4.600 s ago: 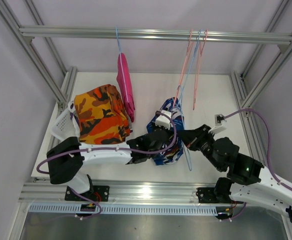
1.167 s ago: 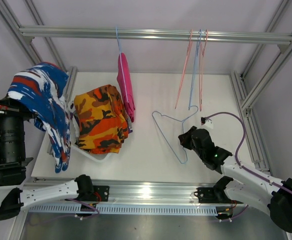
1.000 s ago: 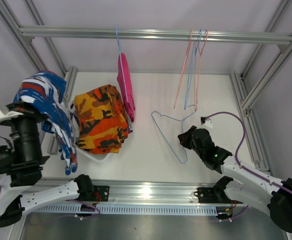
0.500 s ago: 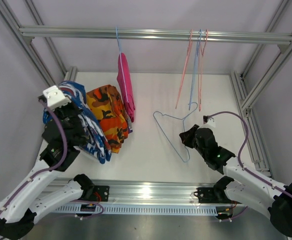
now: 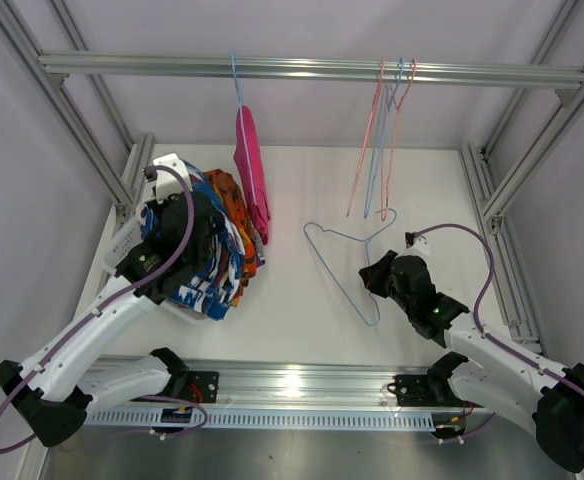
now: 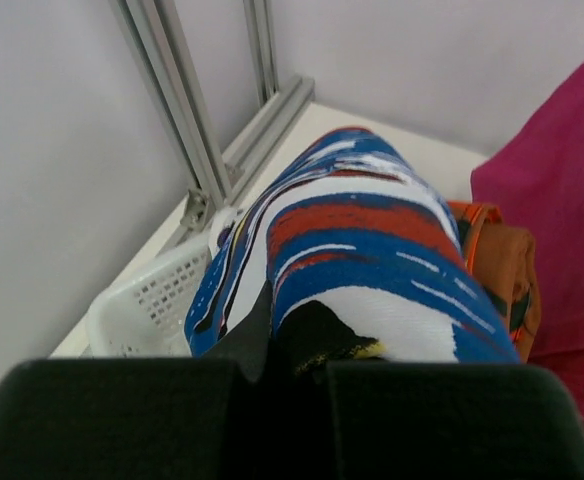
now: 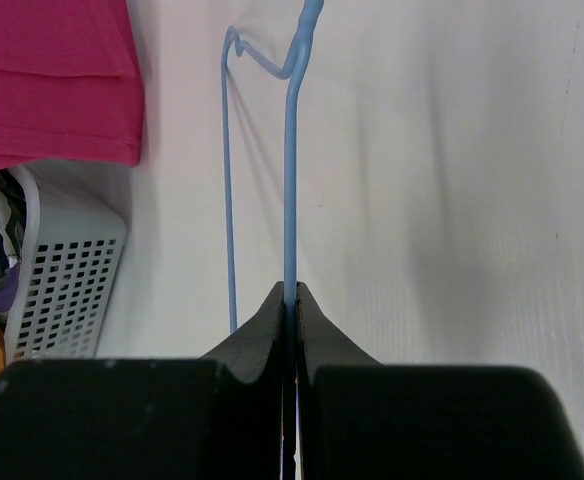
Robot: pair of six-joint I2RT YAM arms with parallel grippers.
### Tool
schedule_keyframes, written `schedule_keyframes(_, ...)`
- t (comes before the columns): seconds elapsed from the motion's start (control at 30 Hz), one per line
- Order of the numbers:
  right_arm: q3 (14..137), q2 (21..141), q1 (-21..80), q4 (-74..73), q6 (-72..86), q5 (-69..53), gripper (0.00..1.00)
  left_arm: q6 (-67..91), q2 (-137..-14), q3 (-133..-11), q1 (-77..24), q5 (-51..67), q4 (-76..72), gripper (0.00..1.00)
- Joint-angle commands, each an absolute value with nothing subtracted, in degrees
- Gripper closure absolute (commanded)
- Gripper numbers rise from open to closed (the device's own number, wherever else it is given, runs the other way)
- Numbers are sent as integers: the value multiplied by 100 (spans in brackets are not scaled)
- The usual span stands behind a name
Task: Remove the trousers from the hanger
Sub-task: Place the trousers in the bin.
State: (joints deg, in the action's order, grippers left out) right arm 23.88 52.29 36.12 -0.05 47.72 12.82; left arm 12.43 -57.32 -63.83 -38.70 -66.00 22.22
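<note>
Now the blue-white-red patterned trousers (image 6: 362, 240) are off their hanger. Seconds ago both arms were working them free mid-table. The left arm then swung them high out to the left and has now brought them down over the white perforated plastic basket (image 6: 152, 300).

- Left gripper (image 6: 282, 345): fingers pinched together on a fold of that cloth. The garment drapes over the orange camouflage trousers (image 5: 240, 215) already in the basket.
- Right gripper (image 7: 290, 300): clamped tight on the light blue wire hanger (image 5: 342, 262), which is held bare above the white table (image 5: 312, 190). It has barely shifted over the last second.
- Plain pink trousers (image 5: 249, 170): hanging from the aluminium rail (image 5: 312, 68), just beside the basket, untouched.
- Three empty wire hangers (image 5: 377, 140) hang further right on the rail.

Read: this garment's removal is done bar the drop, so the left fingers likely need to part next. The pink pair looks like the only one left hanging. The freed hanger probably needs to be parked first. The dark garments are hard to make out; only a scrap of dark patterned cloth shows in the basket in the right wrist view.
</note>
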Motion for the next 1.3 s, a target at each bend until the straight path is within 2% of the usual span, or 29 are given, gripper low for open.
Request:
schedule_keyframes(0.0,2391,5195,3568,264,4676,1169,100,2275,-5757,-6688,-3849,-6329,3303,98)
schedule_keyframes(0.27,2373,5010,3551,141,4693,1116,100,3128,-6222,-6276,-4210,-5759,3911,95)
schedule_keyframes(0.37,2364,4931,3551,71,4693,1125,100,3374,-6565,-6179,-4280,-5634,3920,87)
schedule_keyframes(0.47,2382,4826,3551,26,4667,1169,100,3560,-6828,-5987,-4333,-5608,3789,71)
schedule_keyframes(0.5,2382,4790,3542,18,4658,1186,100,3542,-6855,-5916,-4359,-5538,3597,49)
schedule_keyframes(0.53,2391,4773,3533,-165,4650,1195,100,3585,-6882,-5837,-4359,-5468,3560,40)
schedule_keyframes(0.6,2391,4720,3490,-211,4632,1239,100,3647,-6882,-5766,-4359,-5336,3516,26)
schedule_keyframes(0.67,2399,4694,3463,-211,4632,1196,100,3656,-6829,-5739,-4359,-5230,3498,21)
schedule_keyframes(0.77,2399,4667,3428,-229,4623,1143,100,3656,-6733,-5818,-4359,-5037,3629,17)
schedule_keyframes(1.0,2522,4351,3419,-579,4641,1107,100,3376,-6030,-6494,-4526,-4659,4087,1)
schedule_keyframes(1.27,2874,3684,3419,-1800,4290,1773,100,1961,-5178,-7348,-4658,-4034,3657,0)
